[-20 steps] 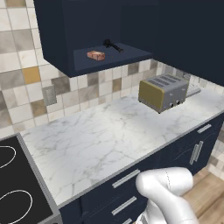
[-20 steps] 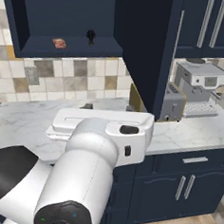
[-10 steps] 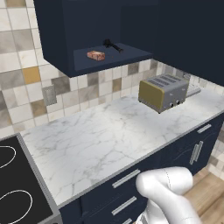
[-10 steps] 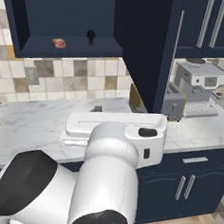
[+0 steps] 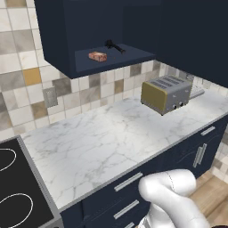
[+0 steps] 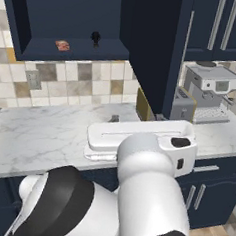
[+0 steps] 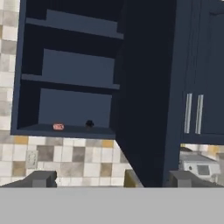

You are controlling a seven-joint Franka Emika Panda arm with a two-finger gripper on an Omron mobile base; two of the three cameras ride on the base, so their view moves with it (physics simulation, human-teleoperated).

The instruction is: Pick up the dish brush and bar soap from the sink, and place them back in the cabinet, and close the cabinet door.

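The dark navy cabinet (image 5: 53,35) stands open. On its bottom shelf lie the orange-tan bar soap (image 5: 97,56) and, to its right, the small black dish brush (image 5: 115,46). The right base view shows the bar soap (image 6: 62,45) and dish brush (image 6: 95,37) too. The cabinet door (image 6: 155,57) swings out toward me. In the hand view my gripper (image 7: 113,179) is open and empty. It is well back from the cabinet and below it, facing the bar soap (image 7: 58,127), the dish brush (image 7: 89,124) and the cabinet door (image 7: 146,87). The sink is out of view.
A silver and yellow toaster (image 5: 167,93) sits on the white marble counter (image 5: 102,138) under the open door. A coffee machine (image 6: 212,87) stands further right. A black stove top (image 5: 13,191) borders the counter on the left. Navy drawers run below.
My arm has swung to the right across the right base view. The soap, the brush and the door have not moved.
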